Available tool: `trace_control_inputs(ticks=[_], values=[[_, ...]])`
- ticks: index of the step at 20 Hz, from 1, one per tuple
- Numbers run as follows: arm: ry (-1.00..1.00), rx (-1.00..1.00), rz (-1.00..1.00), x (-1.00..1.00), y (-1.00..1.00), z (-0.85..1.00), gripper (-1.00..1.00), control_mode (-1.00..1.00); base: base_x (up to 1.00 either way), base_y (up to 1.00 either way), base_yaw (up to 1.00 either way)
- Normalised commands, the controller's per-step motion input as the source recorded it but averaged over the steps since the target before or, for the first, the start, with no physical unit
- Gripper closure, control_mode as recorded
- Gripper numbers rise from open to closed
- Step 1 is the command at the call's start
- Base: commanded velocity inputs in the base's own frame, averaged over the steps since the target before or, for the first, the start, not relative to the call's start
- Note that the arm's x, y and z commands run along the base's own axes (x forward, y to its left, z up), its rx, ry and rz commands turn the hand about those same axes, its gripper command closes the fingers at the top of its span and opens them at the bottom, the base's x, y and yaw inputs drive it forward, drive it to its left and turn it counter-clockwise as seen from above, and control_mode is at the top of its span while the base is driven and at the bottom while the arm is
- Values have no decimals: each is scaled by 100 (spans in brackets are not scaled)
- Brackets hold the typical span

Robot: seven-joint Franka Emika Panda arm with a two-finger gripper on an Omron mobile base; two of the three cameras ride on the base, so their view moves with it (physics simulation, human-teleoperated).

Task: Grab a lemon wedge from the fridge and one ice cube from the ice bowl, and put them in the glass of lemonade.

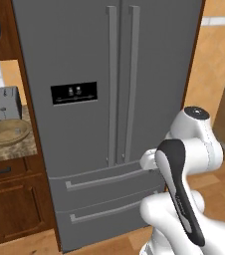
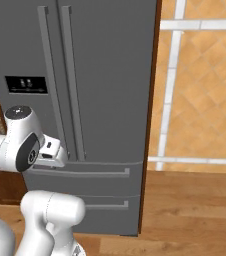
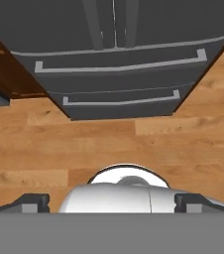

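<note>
The grey steel fridge point(image 1: 84, 50) stands straight ahead with both doors shut, its long handles point(image 1: 113, 84) side by side at the middle. It also shows in the right base view as the fridge point(image 2: 105, 75), and its two bottom drawers point(image 3: 119, 64) appear in the hand view. The lemon wedge is hidden. The tan ice bowl point(image 1: 7, 132) sits on the counter left of the fridge. The glass of lemonade is out of view. My gripper point(image 3: 113, 203) is open and empty, its fingertips point(image 3: 32, 202) far apart over the wooden floor. The hand point(image 1: 147, 160) hangs before the lower doors, apart from the handles.
A steel toaster point(image 1: 4, 103) stands behind the bowl on the stone counter point(image 1: 15, 149), with dark wooden cabinets point(image 1: 12, 204) below. A black dispenser panel point(image 1: 73, 93) sits in the left door. Right of the fridge are a tiled wall point(image 2: 200, 90) and open wooden floor point(image 2: 195, 210).
</note>
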Motion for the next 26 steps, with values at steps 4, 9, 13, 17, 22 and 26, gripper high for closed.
trace_control_inputs(ticks=[4,9,13,17,22,26], values=[[0,0,0,0,0,0,-100,100,7,0,0],[-18,2,0,0,-2,5,-100,-100,0,0,0],[-40,9,0,21,-6,41,-100,-100,0,0,0],[-39,-3,0,64,1,100,-100,-100,0,0,0],[-17,-7,0,59,0,100,-100,-100,0,0,0],[-14,2,-1,53,-3,30,-100,-100,0,0,0]])
